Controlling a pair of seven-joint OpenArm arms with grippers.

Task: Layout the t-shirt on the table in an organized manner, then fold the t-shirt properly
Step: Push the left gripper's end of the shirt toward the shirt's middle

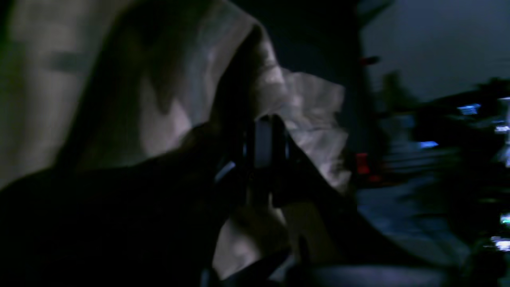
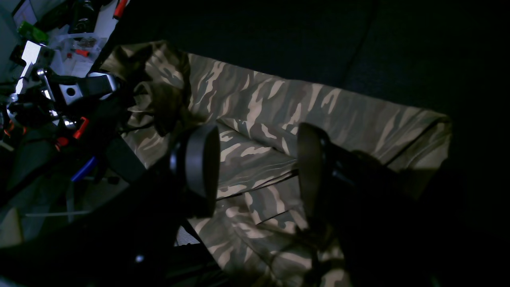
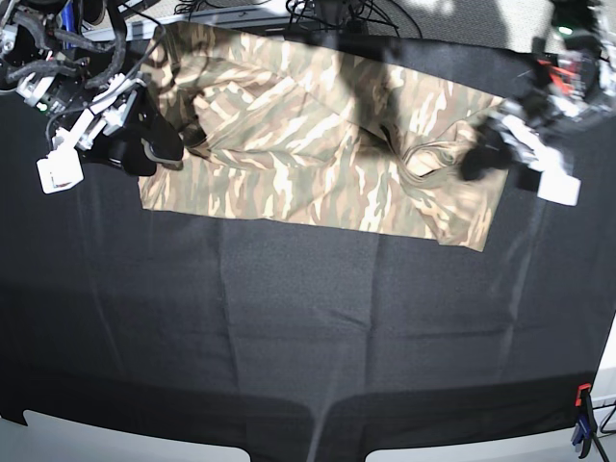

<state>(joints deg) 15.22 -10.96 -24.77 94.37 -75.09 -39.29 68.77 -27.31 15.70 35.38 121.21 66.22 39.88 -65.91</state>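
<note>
The camouflage t-shirt [image 3: 318, 144] lies spread lengthwise across the far part of the black table [image 3: 289, 327], with bunched folds near both ends. My right gripper [image 3: 159, 144] is at the shirt's left end in the base view. In the right wrist view this gripper [image 2: 255, 171] is open, and folded shirt layers [image 2: 259, 107] lie under the gap between its fingers. My left gripper [image 3: 478, 159] is at the shirt's right end. In the blurred, dark left wrist view this gripper [image 1: 267, 151] is shut on a raised bunch of the shirt [image 1: 159, 79].
Cables and equipment [image 3: 318, 14] lie beyond the table's far edge. Tools and parts [image 2: 59, 40] clutter the area next to the left arm. A blue and orange clamp [image 3: 580, 423] sits at the near right corner. The table's white edge [image 3: 125, 433] shows at the front.
</note>
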